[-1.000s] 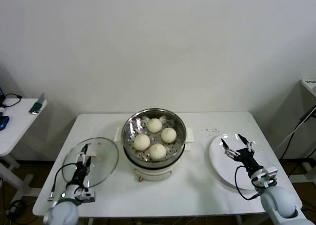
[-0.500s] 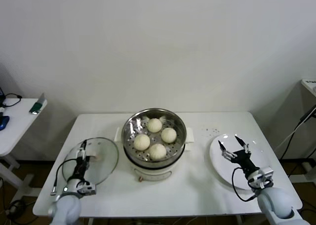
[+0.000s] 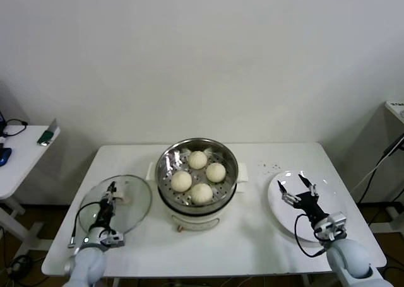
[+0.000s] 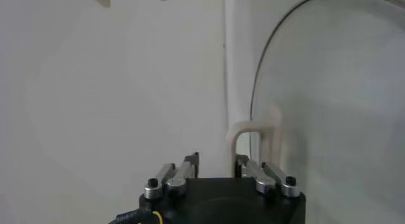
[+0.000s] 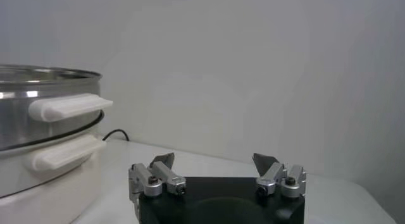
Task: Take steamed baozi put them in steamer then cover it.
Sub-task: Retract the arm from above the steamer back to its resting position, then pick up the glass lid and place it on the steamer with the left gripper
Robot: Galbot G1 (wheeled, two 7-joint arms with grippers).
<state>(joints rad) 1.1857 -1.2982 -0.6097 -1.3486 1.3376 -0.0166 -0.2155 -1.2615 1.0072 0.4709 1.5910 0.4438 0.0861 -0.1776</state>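
A white table (image 3: 252, 236) holds a shiny round steamer (image 3: 197, 180) at its centre, with four steamed baozi (image 3: 198, 175) resting on the perforated tray inside. The cover (image 3: 117, 205), a clear glass lid, lies flat on the table to the left of the steamer. The left gripper (image 3: 112, 191) sits over the lid, its fingers (image 4: 252, 169) narrowed either side of the cream handle (image 4: 256, 131); whether they grip it cannot be told. At the right, the right gripper (image 3: 295, 186) hovers over a white plate (image 3: 282, 211), its fingers spread wide and holding nothing.
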